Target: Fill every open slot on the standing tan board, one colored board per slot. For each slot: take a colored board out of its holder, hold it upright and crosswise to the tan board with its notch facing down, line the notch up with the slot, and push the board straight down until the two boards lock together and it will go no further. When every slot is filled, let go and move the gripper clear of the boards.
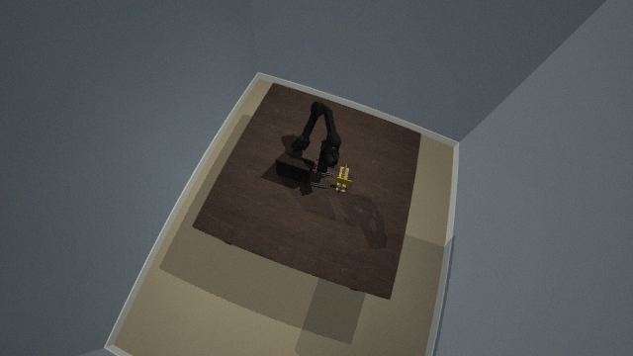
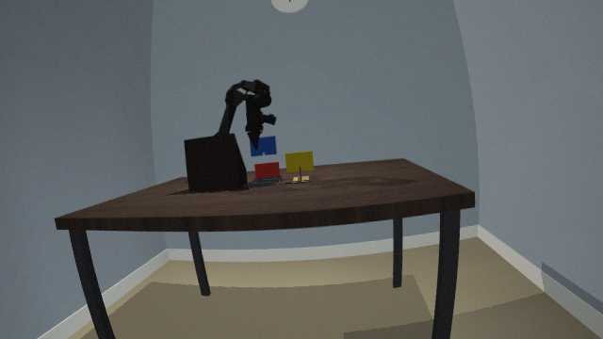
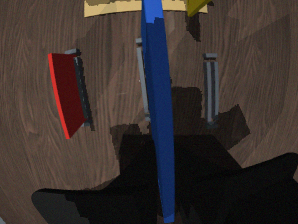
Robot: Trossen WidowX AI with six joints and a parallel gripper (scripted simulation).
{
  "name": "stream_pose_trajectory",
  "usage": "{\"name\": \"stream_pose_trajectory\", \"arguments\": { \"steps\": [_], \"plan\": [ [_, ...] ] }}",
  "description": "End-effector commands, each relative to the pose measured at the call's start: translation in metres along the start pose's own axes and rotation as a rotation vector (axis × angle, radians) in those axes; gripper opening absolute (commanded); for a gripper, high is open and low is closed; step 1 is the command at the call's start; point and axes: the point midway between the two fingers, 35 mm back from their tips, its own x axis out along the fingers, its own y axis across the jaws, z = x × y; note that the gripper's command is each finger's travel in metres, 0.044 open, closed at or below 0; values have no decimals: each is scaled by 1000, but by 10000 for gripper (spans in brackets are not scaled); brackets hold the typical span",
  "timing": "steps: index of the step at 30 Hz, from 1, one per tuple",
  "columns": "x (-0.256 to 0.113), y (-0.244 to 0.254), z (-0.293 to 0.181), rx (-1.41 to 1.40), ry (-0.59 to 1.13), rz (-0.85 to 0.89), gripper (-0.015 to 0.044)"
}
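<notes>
One yellow board crosses the tan board on the worktop from the top. Exterior: the end effector grips the blue board, raised, notch down. Wrist: the red board stands in its holder.

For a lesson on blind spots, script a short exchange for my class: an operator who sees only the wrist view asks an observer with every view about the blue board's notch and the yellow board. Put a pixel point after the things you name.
Operator: Which way does the blue board's [image 2: 262, 145] [image 3: 160, 90] notch [image 2: 263, 153] face?
Observer: Down; the exterior view shows it in the bottom edge.
Operator: I see only a corner of the yellow board [image 1: 344, 181] [image 2: 299, 161] [image 3: 198, 6]. How does it sit?
Observer: Upright and crosswise on the tan board [image 1: 344, 173] [image 2: 300, 174] [image 3: 115, 7].
</notes>
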Motion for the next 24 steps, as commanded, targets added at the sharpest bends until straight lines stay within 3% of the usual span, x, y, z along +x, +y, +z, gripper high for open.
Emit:
{"name": "stream_pose_trajectory", "arguments": {
  "steps": [1, 24],
  "plan": [
    [-8, -1, 1, -9, -1, -7, 0],
    [-16, -10, 56, 19, -3, -15, 0]
  ]
}}
